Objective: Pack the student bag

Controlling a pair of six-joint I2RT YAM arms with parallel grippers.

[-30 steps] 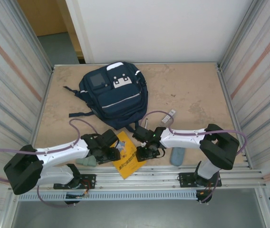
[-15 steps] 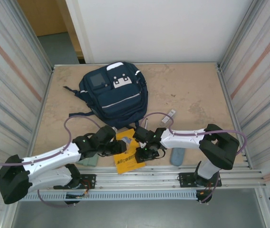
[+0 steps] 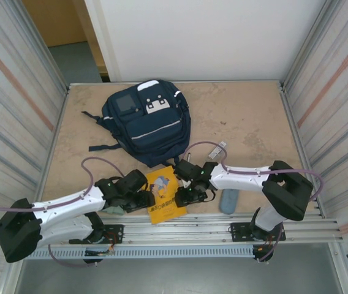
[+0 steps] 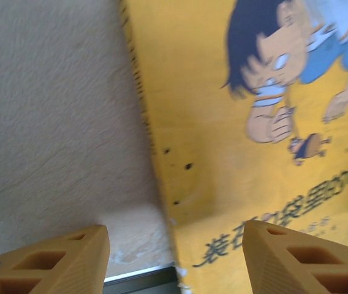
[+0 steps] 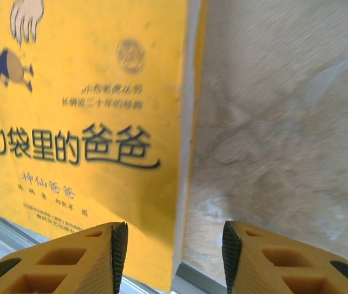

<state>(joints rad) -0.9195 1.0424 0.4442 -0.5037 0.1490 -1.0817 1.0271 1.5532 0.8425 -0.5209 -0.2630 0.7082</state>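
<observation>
The student bag (image 3: 147,124), navy with white patches, lies flat at the back left of the table. A yellow picture book (image 3: 165,196) lies flat near the front edge between both grippers. My left gripper (image 3: 147,199) is at the book's left edge and stands open; that edge runs between its fingers (image 4: 51,260) in the left wrist view, where the book (image 4: 235,122) shows a cartoon boy. My right gripper (image 3: 184,195) is open at the book's right edge. In the right wrist view the book (image 5: 88,122) and bare table both lie between its fingers (image 5: 70,260).
A grey-blue pencil case (image 3: 228,201) lies right of the right gripper. A green wallet (image 3: 114,209) peeks out under the left arm. A small white object (image 3: 218,150) lies mid-table. The metal front rail (image 3: 180,229) runs just below the book. Corrugated walls close in both sides.
The left arm drew back from over the book and settled at its left edge. The book shifted slightly up and straightened. The right gripper's jaws opened wider.
</observation>
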